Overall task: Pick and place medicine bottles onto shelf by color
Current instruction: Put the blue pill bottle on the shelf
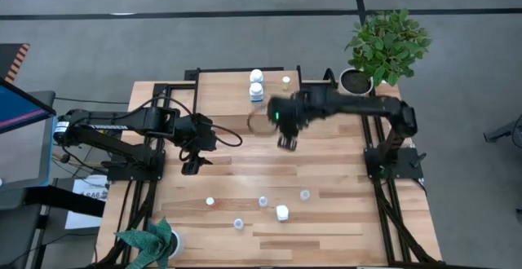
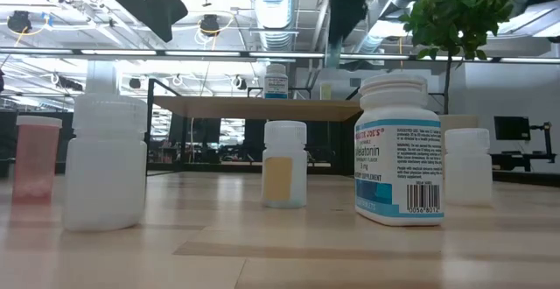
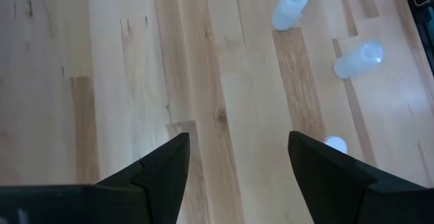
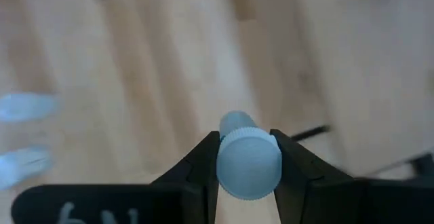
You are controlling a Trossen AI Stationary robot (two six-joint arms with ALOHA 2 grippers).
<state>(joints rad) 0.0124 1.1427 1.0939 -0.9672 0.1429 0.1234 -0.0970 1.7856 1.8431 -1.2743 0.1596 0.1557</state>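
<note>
Medicine bottle point(image 4: 247, 163), a small one with a ribbed pale blue cap, is sitting pinched between the right gripper's point(image 1: 287, 143) two fingers, cap facing the wrist camera, body pointing away past the fingertips. Fingers are squeezing it at the cap sides, one on each flank. Likely handling: light, rigid plastic, smooth round wall so it could twist or slip if grip loosens; ribbed cap is giving the better bite, so holding at the cap looks right. Not fragile, a drop would probably just make it roll.

Right gripper is hanging above the table just short of the shelf point(image 1: 228, 90), where two blue-labelled bottles point(image 1: 256, 85) and a tiny yellow-capped one point(image 1: 286, 80) are standing.

Left gripper point(image 1: 191, 165) is hovering over bare wood, fingers point(image 3: 163, 166) spread wide, nothing between them. Loose bottles point(image 1: 281, 213) are standing well beyond its fingertips, near the table's front edge; in the low view a labelled white one point(image 2: 398, 149) is looming largest.
</note>
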